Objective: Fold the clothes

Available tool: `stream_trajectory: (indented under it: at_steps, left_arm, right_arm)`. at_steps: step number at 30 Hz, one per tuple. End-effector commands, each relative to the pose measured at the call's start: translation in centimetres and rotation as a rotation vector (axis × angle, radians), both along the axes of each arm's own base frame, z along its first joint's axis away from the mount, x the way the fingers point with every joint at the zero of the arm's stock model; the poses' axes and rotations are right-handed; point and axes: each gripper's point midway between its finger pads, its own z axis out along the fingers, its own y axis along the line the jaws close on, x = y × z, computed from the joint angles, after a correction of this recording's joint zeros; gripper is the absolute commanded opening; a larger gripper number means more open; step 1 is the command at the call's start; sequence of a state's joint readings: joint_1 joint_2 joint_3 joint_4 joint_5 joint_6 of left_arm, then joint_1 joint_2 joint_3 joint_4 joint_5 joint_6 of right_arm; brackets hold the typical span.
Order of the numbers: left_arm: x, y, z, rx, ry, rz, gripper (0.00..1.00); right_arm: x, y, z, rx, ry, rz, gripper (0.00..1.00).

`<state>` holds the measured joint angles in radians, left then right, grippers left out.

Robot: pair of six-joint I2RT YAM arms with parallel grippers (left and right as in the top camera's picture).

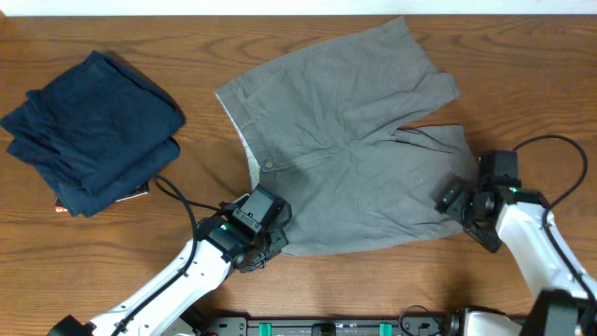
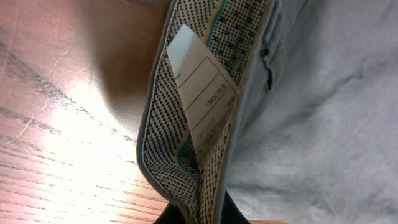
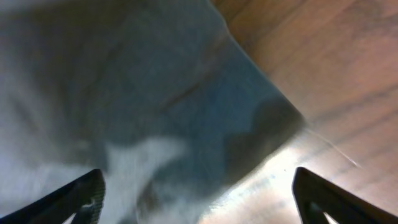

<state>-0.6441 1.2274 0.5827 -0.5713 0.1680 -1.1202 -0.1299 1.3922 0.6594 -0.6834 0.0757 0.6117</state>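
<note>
The left arm [image 1: 168, 285] slants in from the near edge toward the middle, its left gripper [image 1: 259, 241] low, jaws pinched on the shorts [image 1: 354, 140]. The right arm [image 1: 532, 245] angles in from the near right corner, its right gripper [image 1: 457, 207] low, fingers [image 3: 87, 198] spread wide.

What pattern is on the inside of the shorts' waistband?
Small dark dots on the shorts' pale lining, with a teal stripe; left wrist view shows it best.
</note>
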Motion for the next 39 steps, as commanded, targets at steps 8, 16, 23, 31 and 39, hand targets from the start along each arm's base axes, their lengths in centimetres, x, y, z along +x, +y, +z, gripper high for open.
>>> stream_trajectory:
  at_steps: [8,16,23,31,39]
  left_arm:
    - [0.0,0.8,-0.2,0.043,-0.024,-0.055,0.06]
    - [-0.1,0.9,3.0,0.044,-0.084,-0.184,0.06]
    - [-0.8,1.2,10.0,-0.025,-0.239,-0.248,0.06]
    - [-1.3,2.5,16.6,-0.134,-0.502,-0.213,0.06]
    - [3.2,5.5,17.8,0.072,-0.672,-0.056,0.06]
  right_arm:
    - [-1.4,-0.1,-3.0,0.019,0.103,-0.123,0.01]
    - [-1.4,-1.0,2.6,0.000,0.007,-0.083,0.01]
    - [-2.0,-2.5,11.8,-0.075,-0.179,0.006,0.01]
    - [-2.1,-2.2,18.6,-0.140,-0.368,0.104,0.01]
    - [5.4,0.5,22.7,-0.079,-0.661,0.322,0.01]
